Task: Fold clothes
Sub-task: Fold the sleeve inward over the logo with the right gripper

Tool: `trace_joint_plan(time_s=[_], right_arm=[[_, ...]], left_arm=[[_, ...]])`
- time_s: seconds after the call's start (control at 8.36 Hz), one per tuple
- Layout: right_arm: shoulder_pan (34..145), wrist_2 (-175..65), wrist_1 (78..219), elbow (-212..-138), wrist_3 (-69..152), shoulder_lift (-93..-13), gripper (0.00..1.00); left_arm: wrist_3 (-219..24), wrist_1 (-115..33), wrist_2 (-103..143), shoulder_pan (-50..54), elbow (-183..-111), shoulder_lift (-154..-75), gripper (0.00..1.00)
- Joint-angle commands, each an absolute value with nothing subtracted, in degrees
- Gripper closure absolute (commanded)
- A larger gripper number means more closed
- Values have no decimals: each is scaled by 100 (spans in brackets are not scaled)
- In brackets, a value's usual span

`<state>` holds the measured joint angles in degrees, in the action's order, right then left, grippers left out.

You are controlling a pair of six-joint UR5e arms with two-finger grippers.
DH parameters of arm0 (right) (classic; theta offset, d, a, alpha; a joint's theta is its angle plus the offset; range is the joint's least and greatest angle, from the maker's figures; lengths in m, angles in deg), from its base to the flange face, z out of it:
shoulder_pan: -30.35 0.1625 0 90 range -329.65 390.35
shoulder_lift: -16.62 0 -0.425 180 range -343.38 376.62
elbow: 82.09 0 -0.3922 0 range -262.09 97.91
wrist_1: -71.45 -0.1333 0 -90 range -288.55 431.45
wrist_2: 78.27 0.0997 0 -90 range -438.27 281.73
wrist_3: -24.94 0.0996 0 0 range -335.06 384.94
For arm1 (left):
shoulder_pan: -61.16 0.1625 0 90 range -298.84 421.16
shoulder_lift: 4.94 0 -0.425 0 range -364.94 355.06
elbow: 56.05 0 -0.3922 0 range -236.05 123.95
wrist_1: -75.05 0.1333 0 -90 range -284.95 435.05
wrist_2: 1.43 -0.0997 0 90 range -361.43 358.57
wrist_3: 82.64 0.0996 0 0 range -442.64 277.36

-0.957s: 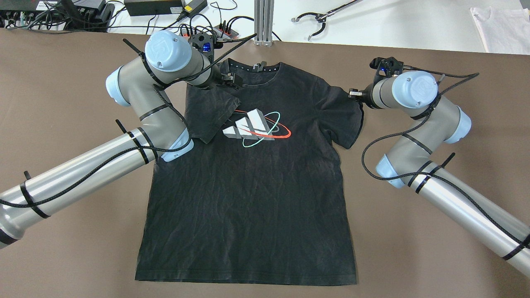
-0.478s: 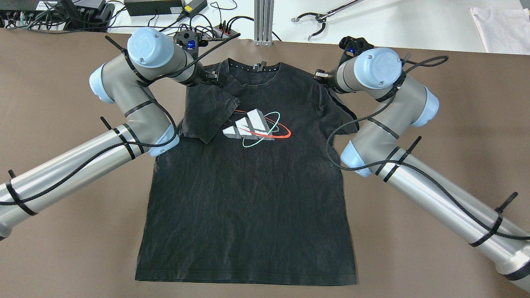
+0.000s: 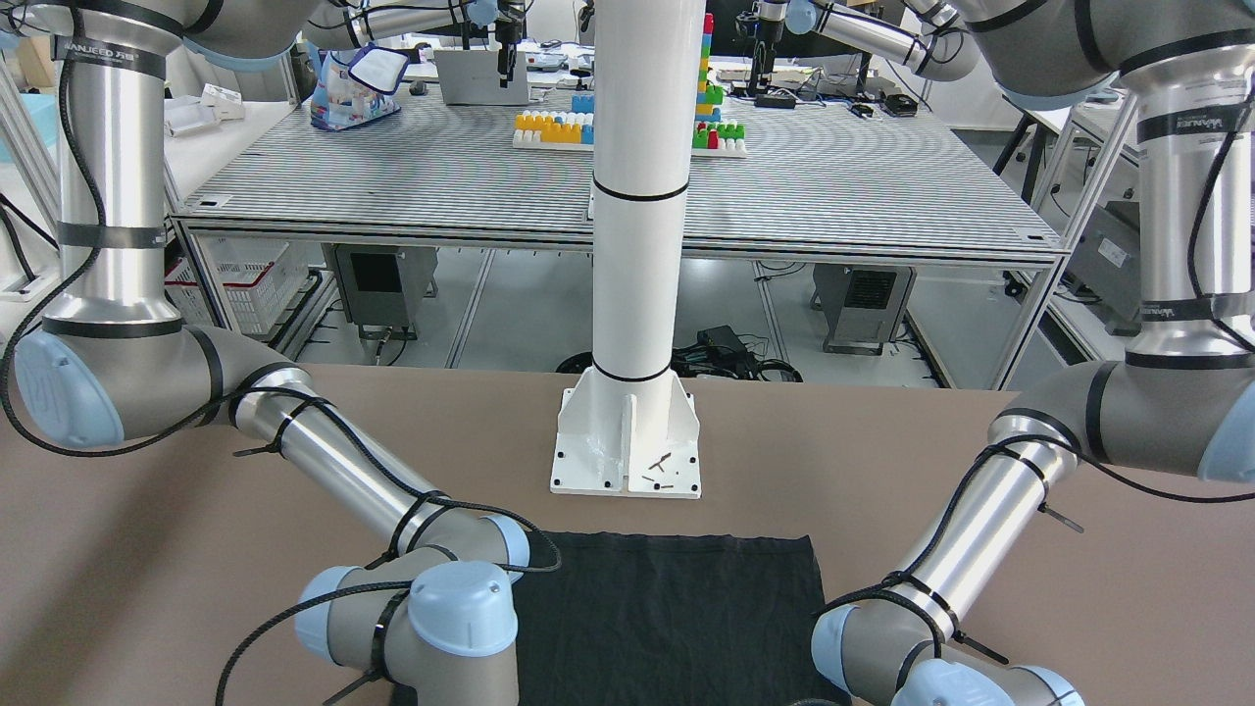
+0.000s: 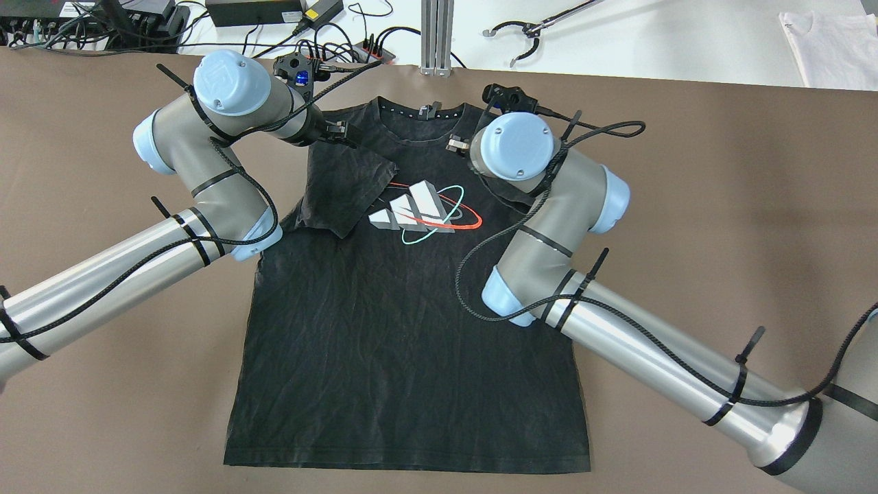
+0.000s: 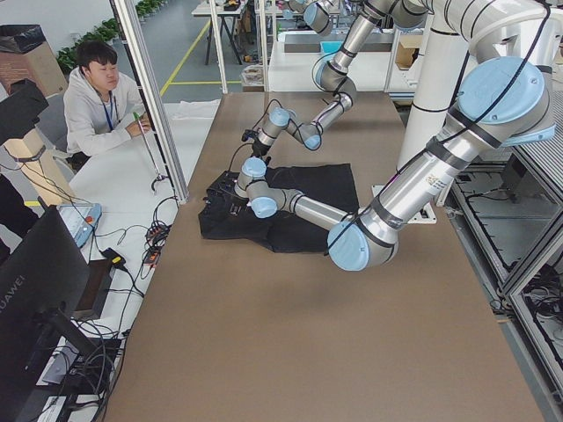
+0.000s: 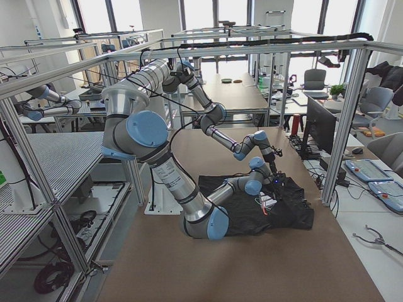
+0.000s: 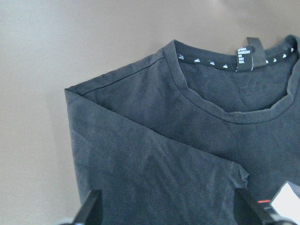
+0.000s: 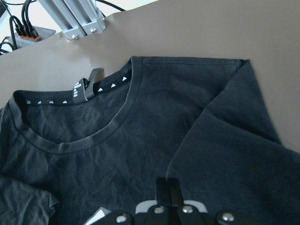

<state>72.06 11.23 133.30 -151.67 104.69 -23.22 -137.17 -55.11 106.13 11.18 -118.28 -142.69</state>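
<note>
From the front we see only the hem end of the black T-shirt [image 3: 667, 608], flat on the brown table [image 3: 147, 588] between both arms. Overhead, it lies face up with a folded sleeve [image 4: 343, 185] on the chest by the left gripper [image 4: 339, 130]; the right gripper [image 4: 456, 144] sits near the collar. Our left wrist camera shows that gripper's fingers [image 7: 91, 211] spread wide, holding nothing. Our right wrist camera shows jaws pinched together on the other sleeve [image 8: 225, 140], which is laid over the chest.

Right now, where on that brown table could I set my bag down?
Bare table lies right of the T-shirt, beyond the right arm, and left of it, nearer than the left arm. Crowded: the collar end, with left gripper and right gripper.
</note>
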Motion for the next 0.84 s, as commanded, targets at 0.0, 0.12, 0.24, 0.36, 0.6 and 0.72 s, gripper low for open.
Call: trace_joint_plan(time_s=[0.0,0.12,0.24,0.36,0.6,0.72], right_arm=[[6824,804,13342,-14354,10676,-1688,100],[6780,804,13342,-14195,10842,-1547,100],[6762,804,13342,-14081,10922,-1467,100],[6753,691,13342,-13879,11149,-1319,100],[6727,664,13342,-13851,11064,-1317,74],[6735,655,13350,-13903,10385,-1378,7]], left_arm=[[-13669,-5556,10615,1115,-11828,-14214,0],[-13660,-5556,10615,1106,-11828,-14223,0],[-13660,-5547,10623,1106,-11828,-14223,0],[-13660,-5547,10623,1080,-11828,-14223,0],[-13660,-5547,10632,1062,-11828,-14223,0],[-13634,-5547,10693,1044,-11828,-14223,0]])
